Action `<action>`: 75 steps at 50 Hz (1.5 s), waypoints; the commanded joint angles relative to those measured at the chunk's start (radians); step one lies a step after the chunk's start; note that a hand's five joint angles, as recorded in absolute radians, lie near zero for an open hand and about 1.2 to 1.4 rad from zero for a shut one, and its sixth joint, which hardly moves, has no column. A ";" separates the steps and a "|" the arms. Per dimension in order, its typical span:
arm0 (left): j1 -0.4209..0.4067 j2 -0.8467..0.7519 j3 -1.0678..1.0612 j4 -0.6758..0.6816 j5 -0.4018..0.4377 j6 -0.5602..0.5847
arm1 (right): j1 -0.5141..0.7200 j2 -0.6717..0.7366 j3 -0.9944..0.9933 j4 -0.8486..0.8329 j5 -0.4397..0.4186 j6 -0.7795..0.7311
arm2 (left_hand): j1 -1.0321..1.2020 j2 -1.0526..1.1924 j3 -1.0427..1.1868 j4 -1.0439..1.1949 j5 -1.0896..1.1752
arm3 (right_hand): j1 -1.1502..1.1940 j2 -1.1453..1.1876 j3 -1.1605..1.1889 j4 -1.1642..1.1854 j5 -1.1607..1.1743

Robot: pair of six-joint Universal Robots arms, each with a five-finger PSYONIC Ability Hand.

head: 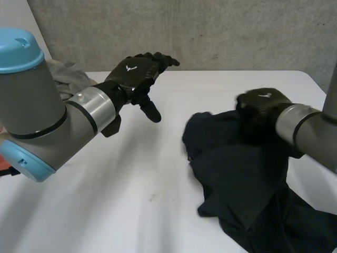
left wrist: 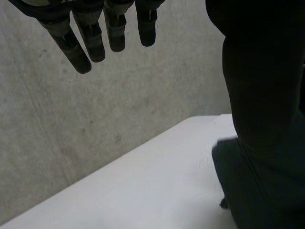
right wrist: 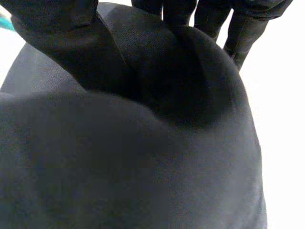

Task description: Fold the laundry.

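Item under handling: one dark garment (head: 247,179), near-black, plain and matte. It lies crumpled on the right half of the white tabletop (head: 131,184), spreading from the middle towards the near right corner. Its layers overlap in broad, flat folds, and one angular flap points towards the near edge. The part nearest the table's middle is bunched into a raised ridge.

Right robot hand (head: 260,108): positioned on the far part of the garment, palm down. In the right wrist view the fingers (right wrist: 238,33) and thumb are curled into the cloth (right wrist: 143,167), with a raised fold pinched between them – the hand is gripping the garment. Bare tabletop (right wrist: 281,119) shows just beside the fingertips.

Left robot hand (head: 139,74): raised above the far left part of the tabletop, well apart from the garment. In the left wrist view its fingers (left wrist: 90,43) are straight and spread, holding nothing – the hand is open. Concrete wall (left wrist: 95,124) and tabletop (left wrist: 143,186) lie beyond the fingertips.

Other items: a pale cloth (head: 68,79) lies heaped at the far left of the tabletop, partly hidden by the left arm.
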 commanded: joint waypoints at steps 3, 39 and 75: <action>-0.044 -0.033 0.019 -0.033 0.007 0.001 | 0.237 -0.132 0.178 -0.088 0.053 -0.228 | -0.022 -0.031 -0.034 -0.028 -0.050 | 0.321 0.222 0.215 0.203 0.221; -0.080 -0.285 0.197 -0.344 -0.058 0.069 | 0.292 -0.143 0.227 -0.249 0.148 -0.161 | 0.414 0.405 0.402 0.408 0.386 | 0.321 0.222 0.215 0.203 0.221; -0.037 -0.309 0.336 -0.255 -0.341 -0.040 | 0.283 -0.174 0.193 -0.246 0.240 -0.084 | 1.199 1.190 1.188 1.194 1.172 | -0.901 -1.000 -1.007 -1.018 -1.001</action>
